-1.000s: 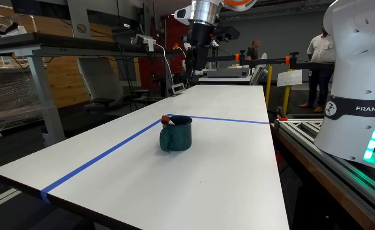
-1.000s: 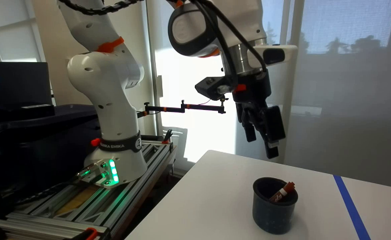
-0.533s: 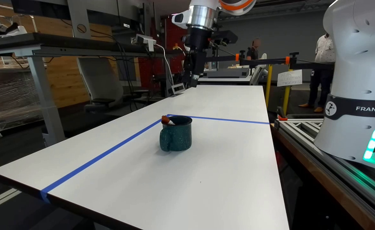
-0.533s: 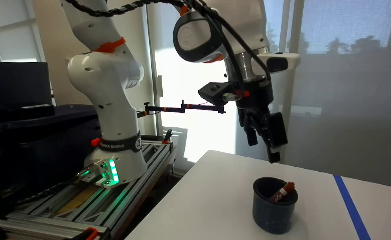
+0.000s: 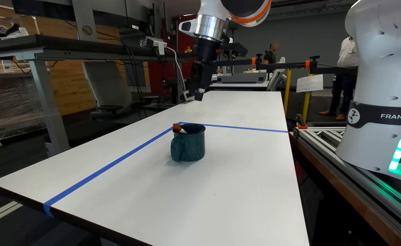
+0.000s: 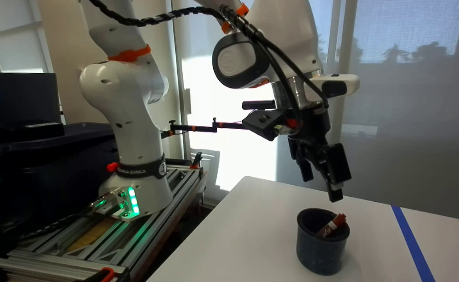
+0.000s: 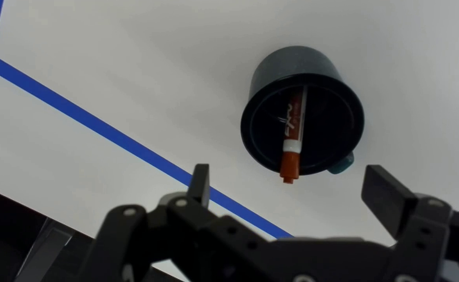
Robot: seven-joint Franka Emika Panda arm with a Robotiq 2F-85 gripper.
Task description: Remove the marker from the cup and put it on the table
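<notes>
The marker leans inside the cup with its reddish-orange cap over the rim; it shows in both exterior views [image 5: 177, 128] [image 6: 332, 225] and in the wrist view [image 7: 293, 125]. The dark teal cup [image 5: 191, 147] [image 6: 319, 254] [image 7: 296, 60] stands upright on the white table [image 5: 248, 191] [image 6: 249, 223] [image 7: 155, 90], its handle partly visible. My gripper [image 5: 194, 97] [image 6: 321, 190] is above the cup, apart from it, tilted. In the wrist view the gripper [image 7: 287, 176] is wide open and empty, with the marker's cap between its fingers sideways but further down. The marker's lower end is hidden in the cup.
Blue tape lines [image 5: 118, 160] [image 6: 413, 243] [image 7: 96, 123] cross the table near the cup. The robot base [image 5: 381, 143] stands beside the table on a metal frame. A dark desk [image 5: 67, 48] and a chair [image 5: 108, 82] stand past the table's far side. Two people are in the background.
My gripper has moved down and closer to the cup, staying open. The cup and marker have not moved.
</notes>
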